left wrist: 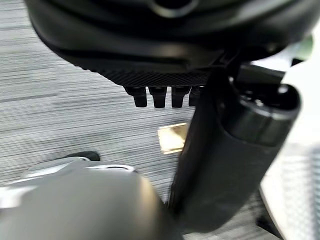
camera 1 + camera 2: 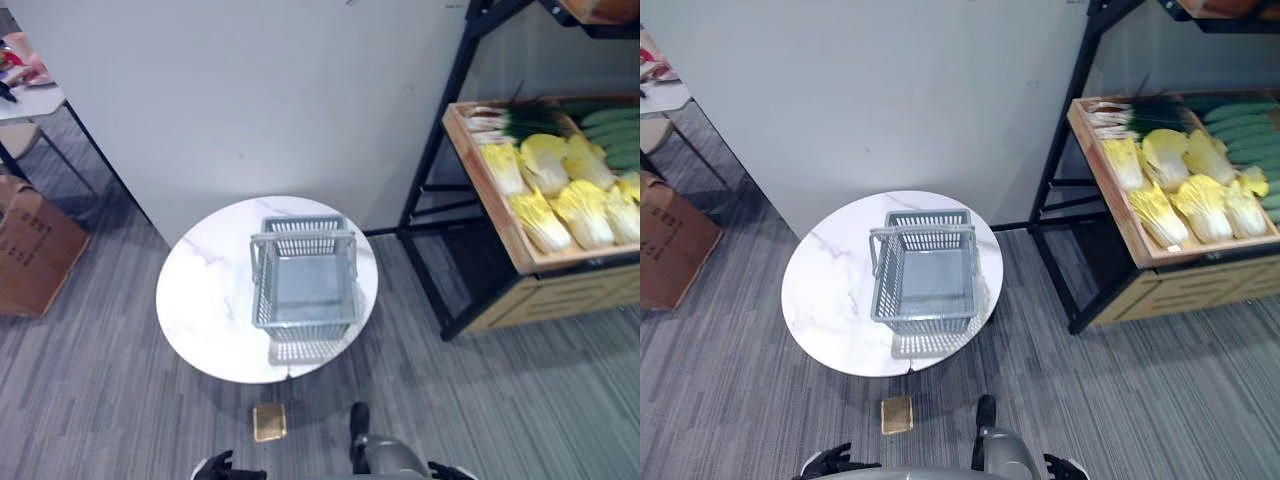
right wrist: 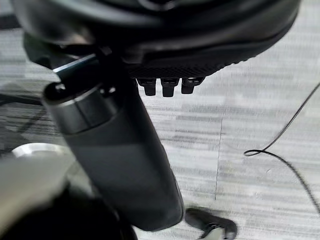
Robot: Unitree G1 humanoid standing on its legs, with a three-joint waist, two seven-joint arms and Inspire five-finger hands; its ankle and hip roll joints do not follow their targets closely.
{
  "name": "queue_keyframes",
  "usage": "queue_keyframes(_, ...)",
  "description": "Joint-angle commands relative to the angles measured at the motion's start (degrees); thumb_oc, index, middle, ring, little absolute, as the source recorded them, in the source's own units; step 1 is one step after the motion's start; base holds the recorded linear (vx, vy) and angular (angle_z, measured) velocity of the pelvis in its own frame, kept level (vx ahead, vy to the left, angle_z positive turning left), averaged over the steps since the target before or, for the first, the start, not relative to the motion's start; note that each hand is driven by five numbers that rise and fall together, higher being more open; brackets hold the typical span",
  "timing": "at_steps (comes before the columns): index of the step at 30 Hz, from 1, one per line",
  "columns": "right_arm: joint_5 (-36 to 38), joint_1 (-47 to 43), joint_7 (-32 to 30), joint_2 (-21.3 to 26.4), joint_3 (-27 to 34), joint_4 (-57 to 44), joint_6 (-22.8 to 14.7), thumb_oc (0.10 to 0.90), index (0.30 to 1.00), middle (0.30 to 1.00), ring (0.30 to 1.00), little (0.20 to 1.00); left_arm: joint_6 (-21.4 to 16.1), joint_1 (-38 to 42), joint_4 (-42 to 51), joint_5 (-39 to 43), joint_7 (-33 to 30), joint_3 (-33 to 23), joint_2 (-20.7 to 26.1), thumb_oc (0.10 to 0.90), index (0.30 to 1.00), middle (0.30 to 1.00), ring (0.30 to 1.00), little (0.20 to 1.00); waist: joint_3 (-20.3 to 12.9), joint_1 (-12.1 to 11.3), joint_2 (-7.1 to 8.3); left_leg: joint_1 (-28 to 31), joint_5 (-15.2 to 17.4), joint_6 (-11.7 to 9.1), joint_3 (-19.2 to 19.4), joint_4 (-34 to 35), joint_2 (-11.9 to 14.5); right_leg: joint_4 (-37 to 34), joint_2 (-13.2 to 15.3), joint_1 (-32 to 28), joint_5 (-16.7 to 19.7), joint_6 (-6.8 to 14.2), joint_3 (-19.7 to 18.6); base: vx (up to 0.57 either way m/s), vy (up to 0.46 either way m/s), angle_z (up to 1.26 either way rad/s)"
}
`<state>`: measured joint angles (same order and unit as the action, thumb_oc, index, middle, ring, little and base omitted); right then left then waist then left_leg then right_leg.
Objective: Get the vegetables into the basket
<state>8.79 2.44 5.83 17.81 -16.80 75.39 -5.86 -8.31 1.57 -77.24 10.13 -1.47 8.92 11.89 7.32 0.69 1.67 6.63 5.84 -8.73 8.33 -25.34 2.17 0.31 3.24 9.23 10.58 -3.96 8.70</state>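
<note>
Left eye view looks down on a round white marble bench (image 2: 205, 290) carrying a grey plastic basket (image 2: 303, 290), which sits empty with its handles raised. The vegetables lie well apart from it, to the robot's right, in a wooden crate (image 2: 500, 215) on a black shelf rack (image 2: 440, 130): yellow-white napa cabbages (image 2: 565, 195), green cucumbers (image 2: 612, 135) and a bunch of scallions (image 2: 510, 122).

Left wrist view shows the left robot hand (image 1: 165, 97) hanging over grey carpet, fingers relaxed and straight, holding nothing. Right wrist view shows the right robot hand (image 3: 170, 86) the same way, empty.

Nothing is picked yet. The likely risks are a bulky cabbage slipping from the grasp on the long carry from crate to basket, or an arm knocking the light basket off the bench.

No writing is legible; a cardboard box (image 2: 35, 245) and a small tan block (image 2: 269, 421) on the floor carry no readable marks.
</note>
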Motion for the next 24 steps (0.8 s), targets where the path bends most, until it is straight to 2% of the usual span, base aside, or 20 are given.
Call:
queue_keyframes(1, 1.4, -4.0, -0.7, 2.0, 1.4, -2.2, -2.6, 0.9, 1.0, 1.0, 1.0, 1.0, -0.7, 1.2, 0.9, -0.1, 0.1, 2.2, 0.0, 0.9, 1.0, 1.0, 1.0, 1.0, 3.0, 1.1, 0.72, -8.1, -10.6, -0.5, -1.4, -0.2, -2.1, 3.1, 3.5, -5.1, -3.7, 8.3, 0.3, 0.14, -0.125, -0.29)
queue_keyframes(2, 1.7, -4.0, -0.9, 2.6, 1.3, -2.4, -2.6, 0.9, 1.0, 1.0, 1.0, 1.0, -0.8, 1.1, 1.1, 0.4, 0.0, 2.6, 0.0, 0.9, 1.0, 1.0, 1.0, 1.0, 3.3, 1.0, 1.17, -10.5, -11.6, -0.4, -0.9, -1.9, -0.7, 3.0, 3.9, -6.5, -4.7, 7.5, 0.0, 0.13, -0.052, -0.33)
queue_keyframes(3, 1.9, -3.9, -0.9, 2.5, 1.3, -2.5, -2.7, 0.9, 1.0, 1.0, 1.0, 1.0, -0.7, 1.1, 1.1, 0.3, 0.0, 2.7, 0.1, 0.9, 1.0, 1.0, 1.0, 1.0, 3.1, 1.2, 1.23, -10.9, -11.8, 0.3, 1.0, 0.9, 1.7, 2.7, 4.2, -7.0, -4.9, 7.6, 0.1, 0.13, -0.051, -0.22)
queue_keyframes(4, 1.9, -3.8, -0.9, 2.5, 1.3, -2.5, -2.7, 0.9, 1.0, 1.0, 1.0, 1.0, -0.7, 1.0, 1.2, 0.3, -0.1, 2.7, 0.1, 0.9, 1.0, 1.0, 1.0, 1.0, 3.3, 1.1, 1.16, -10.7, -11.7, 0.3, 1.1, 0.9, 1.8, 2.7, 4.1, -7.2, -4.9, 7.6, 0.0, 0.15, 0.038, 0.02)
queue_keyframes(5, 2.1, -3.5, -1.2, 2.5, 1.5, -2.4, -2.7, 0.9, 1.0, 1.0, 1.0, 1.0, -0.8, 0.9, 1.1, -0.3, -0.3, 2.9, 0.1, 0.9, 1.0, 1.0, 1.0, 1.0, 2.5, 1.2, 0.89, -9.2, -11.2, 1.2, 3.2, 9.4, 5.5, 1.9, 4.2, -7.9, -5.4, 8.1, 0.1, 0.16, 0.081, 0.17)
queue_keyframes(7, 1.7, -3.2, -1.4, 2.4, 1.5, -2.1, -2.7, 0.9, 1.0, 1.0, 1.0, 1.0, -0.9, 0.9, 0.6, -0.6, -0.6, 2.8, 0.2, 0.9, 1.0, 1.0, 1.0, 1.0, 1.4, 1.0, -0.07, -7.5, -11.5, 1.1, 2.5, 19.8, 6.7, 0.7, 3.8, -8.1, -5.9, 9.2, -0.3, 0.2, 0.125, 0.05)
queue_keyframes(8, 1.4, -3.1, -1.3, 2.4, 1.4, -1.9, -2.6, 0.9, 1.0, 1.0, 1.0, 1.0, -0.9, 0.9, 0.6, -0.4, -0.8, 2.8, 0.2, 0.9, 1.0, 1.0, 1.0, 1.0, 0.9, 0.7, -0.58, -6.9, -12.1, 1.0, 1.0, 22.5, 7.0, 0.6, 3.7, -8.1, -6.1, 9.5, -0.8, 0.16, 0.108, -0.17)
queue_keyframes(9, 1.1, -3.2, -1.5, 2.4, 1.4, -1.6, -2.7, 0.9, 1.0, 1.0, 1.0, 1.0, -1.0, 0.8, 0.6, -0.1, -0.8, 2.7, 0.2, 0.9, 1.0, 1.0, 1.0, 1.0, 0.5, 0.7, -0.87, -5.8, -11.0, 1.3, 0.2, 23.3, 6.6, 0.4, 3.8, -8.2, -6.4, 9.6, -1.2, 0.15, 0.1, -0.25)
queue_keyframes(11, 0.8, -3.0, -1.8, 2.2, 1.5, -1.4, -2.7, 0.9, 1.0, 1.0, 1.0, 1.0, -1.0, 0.9, 0.3, -0.4, -0.7, 2.9, 0.3, 0.9, 1.0, 1.0, 1.0, 1.0, 0.2, 0.9, -1.2, -4.8, -11.5, 1.1, 0.6, 26.3, 6.5, -0.2, 3.8, -8.6, -6.3, 9.8, -1.6, 0.1, 0.107, -0.41)
queue_keyframes(12, 0.7, -2.6, -1.8, 1.9, 2.0, -1.1, -2.7, 0.9, 1.0, 1.0, 1.0, 1.0, -1.0, 0.8, 0.3, -0.9, -0.5, 3.2, 0.3, 0.9, 1.0, 1.0, 1.0, 1.0, -0.5, 1.5, -1.76, -2.6, -11.5, 1.2, 3.0, 30.0, 6.0, -0.2, 4.0, -8.4, -5.8, 10.2, -1.8, 0.08, 0.148, -0.45)
queue_keyframes(19, 0.3, -2.3, -1.8, 0.8, 2.2, -0.1, -2.4, 0.9, 1.0, 1.0, 1.0, 1.0, -1.2, 1.2, 0.4, -2.0, -0.5, 3.6, 1.0, 0.9, 1.0, 1.0, 1.0, 1.0, -1.0, 1.9, -1.41, -1.3, -10.0, 1.7, 4.3, 30.3, 4.7, -0.9, 5.0, -8.4, -4.3, 11.1, -3.4, 0.05, 0.114, -0.15)
queue_keyframes(20, -0.3, -2.2, -2.1, 0.5, 2.1, 0.1, -2.3, 0.9, 1.0, 1.0, 1.0, 1.0, -1.3, 1.4, 0.7, -1.7, -0.7, 3.5, 1.2, 0.9, 1.0, 1.0, 1.0, 1.0, -1.2, 1.7, -1.1, -1.2, -9.4, 2.1, 4.2, 30.3, 3.8, -2.1, 5.8, -8.9, -3.5, 11.9, -3.3, 0.03, 0.125, -0.05)
queue_keyframes(24, 0.0, -2.2, -2.9, 0.3, 3.5, 1.3, -2.1, 0.9, 1.0, 1.0, 1.0, 1.0, -1.2, 1.4, 0.2, -1.6, -1.3, 2.7, 1.5, 0.9, 1.0, 1.0, 1.0, 1.0, -1.5, 1.6, -0.47, -1.2, -8.5, 2.4, 4.8, 30.3, 3.2, -3.2, 6.5, -8.9, -2.5, 12.7, -3.8, 0.02, 0.075, -0.02)
